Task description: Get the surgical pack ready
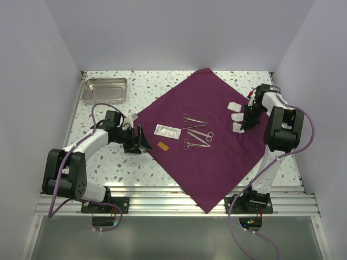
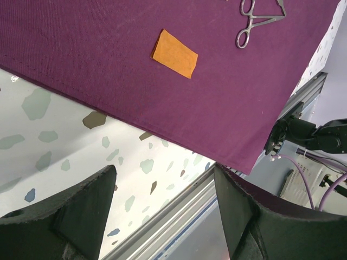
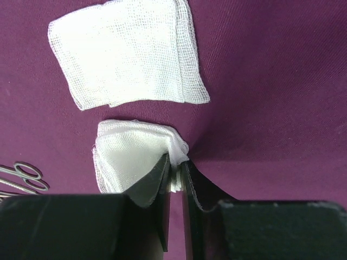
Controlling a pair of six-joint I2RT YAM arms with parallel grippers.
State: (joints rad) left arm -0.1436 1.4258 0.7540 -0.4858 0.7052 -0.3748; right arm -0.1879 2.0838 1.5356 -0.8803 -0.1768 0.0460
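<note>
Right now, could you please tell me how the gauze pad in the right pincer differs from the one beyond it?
The nearer gauze pad has its edge bunched in the shut right pincer; the farther gauze pad lies flat and untouched. The nearer one looks crumpled and narrower, the farther one spread wide. Both are white mesh on the purple cloth.

You've got the cloth (image 1: 217, 162) spread flat, a deep purple-maroon diamond across the table (image 1: 157, 86), its near corner overhanging the front edge.
</note>
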